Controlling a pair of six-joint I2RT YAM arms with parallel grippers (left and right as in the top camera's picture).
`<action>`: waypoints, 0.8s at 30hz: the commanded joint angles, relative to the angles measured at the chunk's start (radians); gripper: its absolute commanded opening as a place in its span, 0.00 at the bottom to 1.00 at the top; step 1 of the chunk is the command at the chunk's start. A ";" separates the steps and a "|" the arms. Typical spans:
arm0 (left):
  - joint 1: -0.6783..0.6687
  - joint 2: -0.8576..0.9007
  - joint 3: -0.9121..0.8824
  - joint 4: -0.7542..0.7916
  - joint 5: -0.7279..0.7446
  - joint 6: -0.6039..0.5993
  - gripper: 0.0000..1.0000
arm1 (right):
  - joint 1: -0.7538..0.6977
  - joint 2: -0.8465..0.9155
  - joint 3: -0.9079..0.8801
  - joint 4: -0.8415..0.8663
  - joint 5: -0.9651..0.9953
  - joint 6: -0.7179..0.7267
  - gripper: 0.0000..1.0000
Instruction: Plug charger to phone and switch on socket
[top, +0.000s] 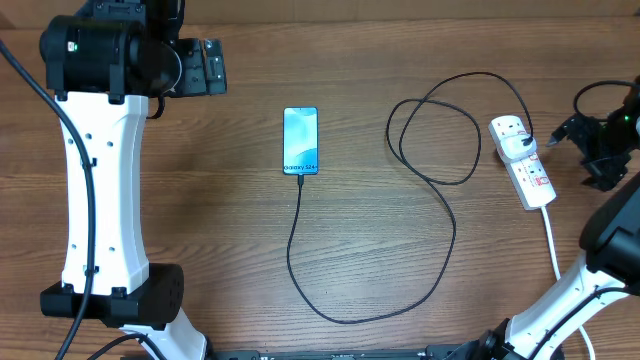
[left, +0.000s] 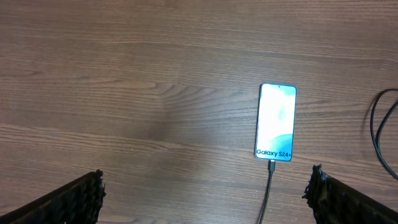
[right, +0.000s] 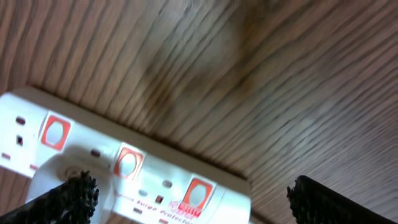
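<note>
Phone (top: 300, 140) lies flat mid-tabletop (top: 200, 230) with its screen lit. The charger (top: 447, 235) tip appears seated in the phone's near edge. From there the cable runs in loose loops to the adapter (top: 510, 135) on the socket (top: 535, 180) at the right. I cannot tell whether the red switches (right: 127, 163) are on or off.

My right gripper (right: 189, 190) hangs released, jaws wide, over bare table just to the right of the socket. My left gripper (left: 204, 186) is also released, holds nothing, and is well apart from the phone.

Risks noted:
- The switches sit close together, so a broad finger may press the wrong one, and only the adapter's switch counts.
- Nothing steadies the socket, so an off-vertical push would likely slide or tip it rather than trip the switch.
- With the jaws this wide, the idle finger could catch the cable or loosen the adapter.
- A large slide of the socket could use up the slack and pull the tip from the phone, though the loops give some margin.
</note>
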 joint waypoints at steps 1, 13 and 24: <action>-0.007 -0.011 0.007 0.005 -0.012 -0.010 1.00 | 0.009 0.003 0.001 0.019 0.047 -0.020 1.00; -0.007 -0.011 0.007 0.005 -0.012 -0.010 1.00 | 0.043 0.006 -0.051 0.073 0.085 -0.094 1.00; -0.007 -0.011 0.007 0.005 -0.012 -0.010 1.00 | 0.035 0.006 -0.148 0.160 0.063 -0.093 1.00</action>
